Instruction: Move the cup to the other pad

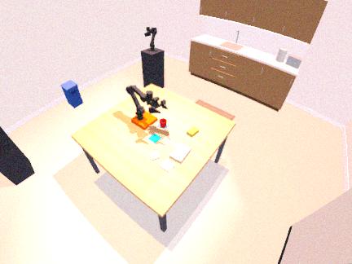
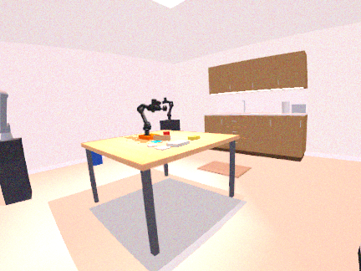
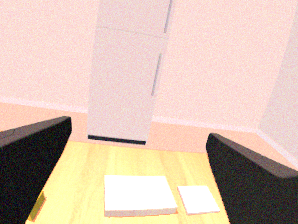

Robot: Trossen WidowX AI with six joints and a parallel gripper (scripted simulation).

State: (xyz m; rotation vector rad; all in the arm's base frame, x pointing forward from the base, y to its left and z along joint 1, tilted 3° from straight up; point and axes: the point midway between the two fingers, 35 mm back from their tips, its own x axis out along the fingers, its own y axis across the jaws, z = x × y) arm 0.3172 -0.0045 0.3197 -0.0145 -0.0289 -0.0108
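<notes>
Progress looks nil: the black parallel-jaw gripper [image 1: 162, 104] hangs raised with its jaws spread wide and nothing between them, and the wrist view shows only a thick white slab, a thin white sheet and part of a yellow block on the wooden table [image 1: 122, 163] ahead. The small red cup [image 1: 163, 122] stands below and just ahead of the jaws, untouched. The square cyan pad [image 1: 155, 138] lies farther out. Descent, grasp, carry and release all remain.
</notes>
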